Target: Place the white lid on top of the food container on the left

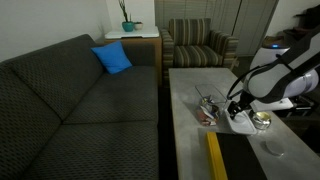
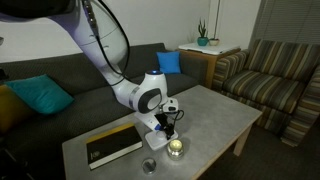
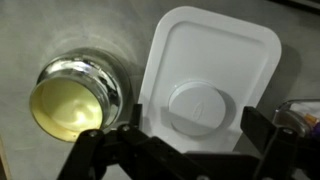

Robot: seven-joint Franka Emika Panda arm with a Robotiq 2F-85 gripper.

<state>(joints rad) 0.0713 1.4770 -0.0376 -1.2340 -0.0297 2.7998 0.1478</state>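
The white lid (image 3: 215,70) lies flat on the grey table, with a raised round boss in its middle. My gripper (image 3: 196,140) is open just above it, one finger on each side of the lid's near end, not closed on it. In an exterior view the gripper (image 1: 236,108) hangs over the lid (image 1: 240,122). The food container (image 1: 207,108), low and clear with reddish contents, stands on the table beside it, toward the sofa. Its edge shows at the right of the wrist view (image 3: 302,115). In an exterior view the lid shows under the gripper (image 2: 165,122).
A small round container with yellowish contents (image 3: 72,98) stands right beside the lid and shows in both exterior views (image 1: 262,120) (image 2: 177,148). A small grey disc (image 1: 272,148) and a black and yellow book (image 1: 225,155) lie nearer the table's front. A dark sofa (image 1: 80,100) runs alongside.
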